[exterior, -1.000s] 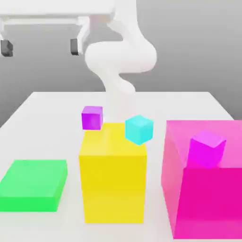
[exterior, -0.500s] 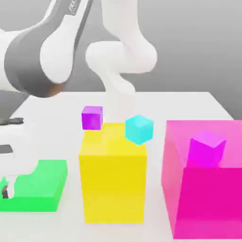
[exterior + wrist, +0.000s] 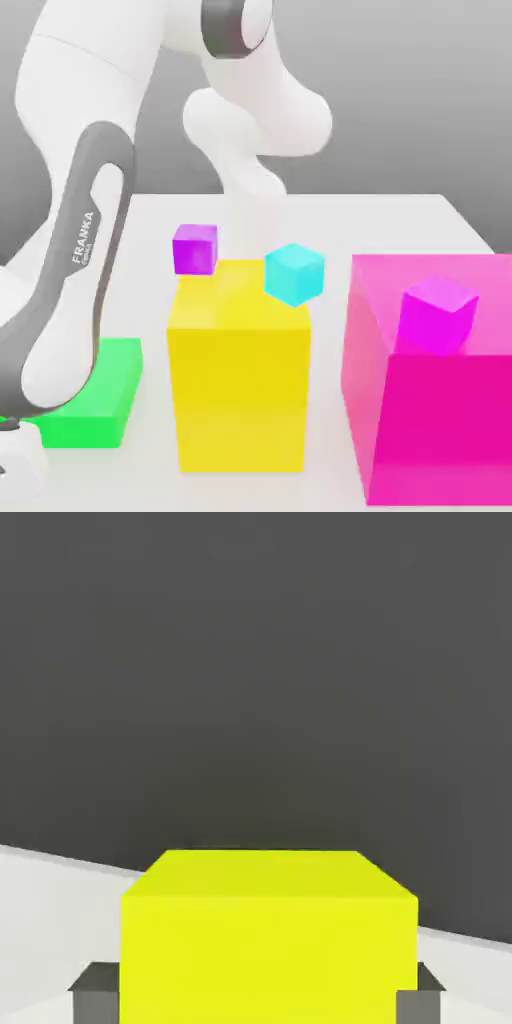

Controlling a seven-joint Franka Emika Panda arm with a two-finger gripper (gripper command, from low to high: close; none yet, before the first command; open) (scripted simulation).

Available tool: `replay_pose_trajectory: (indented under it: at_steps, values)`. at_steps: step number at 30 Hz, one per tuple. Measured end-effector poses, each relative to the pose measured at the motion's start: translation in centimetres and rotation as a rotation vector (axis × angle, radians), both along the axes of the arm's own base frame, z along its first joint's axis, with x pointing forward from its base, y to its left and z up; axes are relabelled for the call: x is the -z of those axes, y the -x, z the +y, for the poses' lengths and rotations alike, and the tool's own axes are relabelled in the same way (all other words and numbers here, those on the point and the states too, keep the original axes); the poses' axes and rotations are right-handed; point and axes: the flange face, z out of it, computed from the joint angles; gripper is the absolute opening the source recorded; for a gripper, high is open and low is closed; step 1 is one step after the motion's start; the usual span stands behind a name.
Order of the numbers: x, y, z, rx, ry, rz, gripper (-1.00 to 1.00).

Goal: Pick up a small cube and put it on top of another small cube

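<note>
In the hand view the small yellow cube (image 3: 268, 937) sits between the two dark fingertips (image 3: 95, 994) of my gripper (image 3: 260, 997), which touch its two sides, so the gripper is shut on it. Behind it lie a strip of white table and a dark background. In the exterior view the arm bends down to that view's lower left, its white wrist (image 3: 15, 465) low over the table's front corner. A small purple cube (image 3: 194, 248) and a small cyan cube (image 3: 294, 273) stand on the tall yellow block (image 3: 240, 390).
A flat green block (image 3: 100, 405) lies just right of the lowered arm, partly covered by it. A large magenta block (image 3: 440, 420) at the exterior view's right carries a small magenta cube (image 3: 437, 314). The white table (image 3: 400, 215) stretches behind.
The arm has swung from high at the back down to the exterior view's lower left, now covering part of the green block. The blocks and cubes have not moved.
</note>
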Motion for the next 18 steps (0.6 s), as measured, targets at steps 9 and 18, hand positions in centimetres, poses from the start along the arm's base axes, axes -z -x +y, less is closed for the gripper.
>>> replay_pose_trajectory:
  at_steps: [9, 18]
  values:
    - [-10.7, 0.8, 2.7, 0.045, -0.049, -0.012, -1.00]
    - [-19.9, 4.1, 9.0, 0.119, -0.127, -0.019, -1.00]
